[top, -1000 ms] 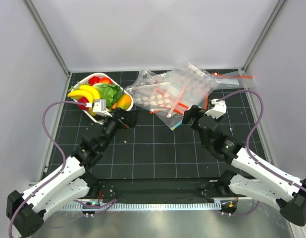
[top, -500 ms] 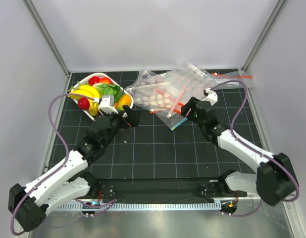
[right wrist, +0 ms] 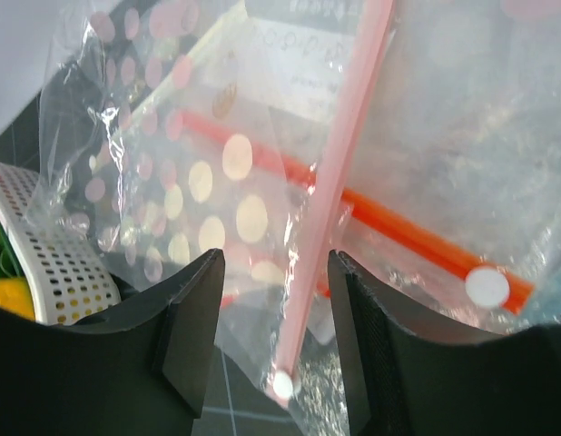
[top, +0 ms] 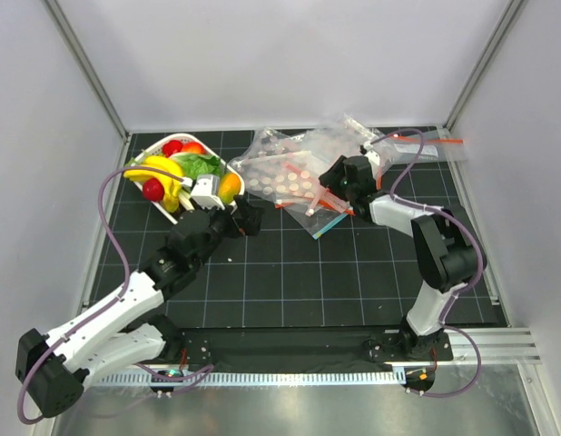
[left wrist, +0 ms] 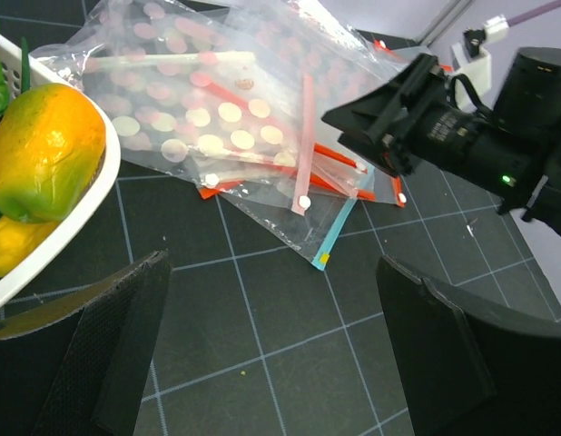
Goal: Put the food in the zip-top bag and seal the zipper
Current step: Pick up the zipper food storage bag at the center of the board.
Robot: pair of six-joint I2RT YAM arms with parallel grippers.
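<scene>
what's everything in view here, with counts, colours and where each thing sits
basket: one, white perforated, far left of the mat
banana bunch: one, yellow, in the basket
mango-like fruit: one, orange-yellow, basket's right end
red fruits: about three, red, in the basket
leafy piece: one, green, basket middle
bag pile: count unclear, clear with dots, red, pink and whitish strips, right of the basket
loose bag: one, clear with red strip, far right corner
mat: one, black gridded, under everything
left gripper: open, empty, near the basket
right gripper: open, over the pile's pink strip
</scene>
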